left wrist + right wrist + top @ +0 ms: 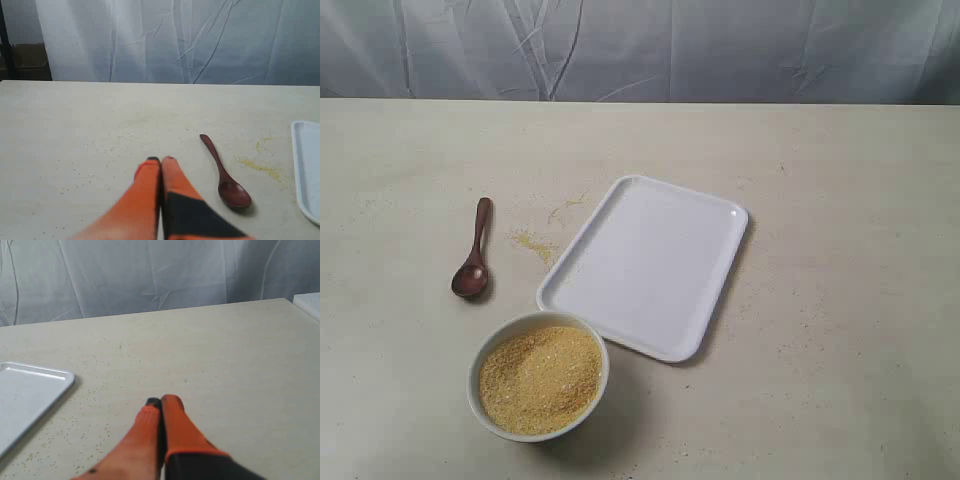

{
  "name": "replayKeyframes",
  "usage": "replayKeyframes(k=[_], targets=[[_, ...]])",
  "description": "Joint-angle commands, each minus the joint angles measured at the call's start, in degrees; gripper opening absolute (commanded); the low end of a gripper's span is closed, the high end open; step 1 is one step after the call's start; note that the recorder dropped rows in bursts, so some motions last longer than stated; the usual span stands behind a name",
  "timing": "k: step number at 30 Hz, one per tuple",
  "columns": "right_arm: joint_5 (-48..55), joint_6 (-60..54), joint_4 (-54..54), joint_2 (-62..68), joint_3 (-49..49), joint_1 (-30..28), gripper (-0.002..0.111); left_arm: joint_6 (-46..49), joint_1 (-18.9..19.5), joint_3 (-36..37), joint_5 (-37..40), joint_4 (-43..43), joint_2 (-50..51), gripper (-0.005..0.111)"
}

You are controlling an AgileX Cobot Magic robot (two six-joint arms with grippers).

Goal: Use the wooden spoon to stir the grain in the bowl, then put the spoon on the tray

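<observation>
The wooden spoon (473,255) lies flat on the table left of the tray (650,265), scoop toward the bowl. The white bowl (538,373) stands near the front, heaped with yellow grain (540,378). In the left wrist view my left gripper (160,160) is shut and empty, above the table a short way from the spoon (226,176); the tray's edge (305,170) shows beyond it. My right gripper (161,401) is shut and empty over bare table, off the tray's corner (30,387). Neither gripper shows in the exterior view.
Spilled grain (535,243) lies on the table between the spoon and the tray, and fine specks are scattered around. A white curtain (640,45) hangs behind the table's far edge.
</observation>
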Motion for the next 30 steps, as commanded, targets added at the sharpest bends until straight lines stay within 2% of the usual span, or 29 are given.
replayKeyframes(k=[1, 25, 30], targets=[[-0.5, -0.1, 0.0, -0.3, 0.1, 0.2, 0.0, 0.0, -0.1, 0.3, -0.7, 0.2, -0.3, 0.0], [-0.5, -0.1, 0.1, -0.3, 0.1, 0.2, 0.0, 0.0, -0.1, 0.3, -0.8, 0.6, -0.3, 0.0], [-0.5, -0.1, 0.1, -0.3, 0.1, 0.2, 0.0, 0.0, -0.1, 0.3, -4.6, 3.5, -0.3, 0.0]])
